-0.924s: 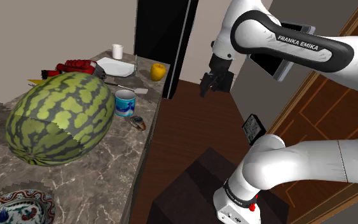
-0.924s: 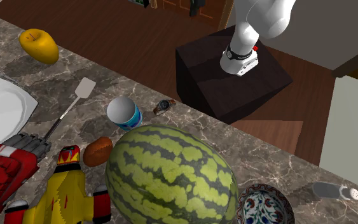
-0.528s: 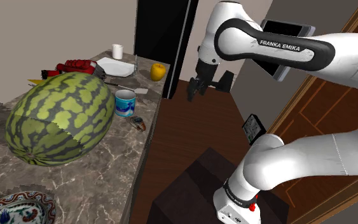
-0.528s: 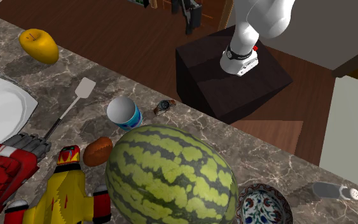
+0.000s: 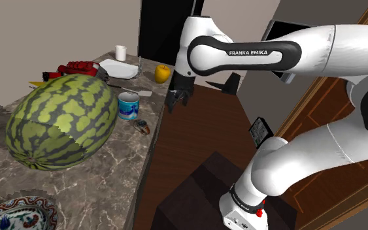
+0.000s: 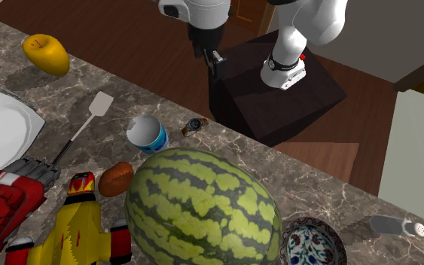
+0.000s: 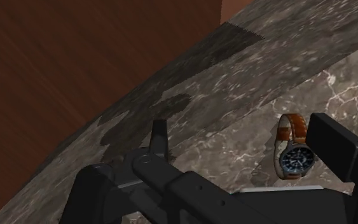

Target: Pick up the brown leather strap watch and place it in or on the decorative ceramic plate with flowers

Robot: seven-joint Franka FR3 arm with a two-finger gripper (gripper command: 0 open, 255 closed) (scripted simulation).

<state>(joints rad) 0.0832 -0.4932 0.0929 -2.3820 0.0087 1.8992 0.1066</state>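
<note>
Watch (image 7: 293, 147): you see a dark round dial and a brown strap, pale inside. It lies on the marble desk (image 5: 110, 176) near the edge, just beside the blue-and-white cup (image 5: 129, 106). Since half a second ago your hand (image 5: 174, 103) has swung from over the floor toward the desk edge; the watch is unmoved. The fingers are spread and hold nothing. The watch sits below the hand, untouched.

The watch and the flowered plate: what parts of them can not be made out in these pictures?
- plate: in the shoulder view the bottom edge cuts off its near part; the same happens in the second exterior view.
- watch: its dial is too small to read in both exterior views.
</note>
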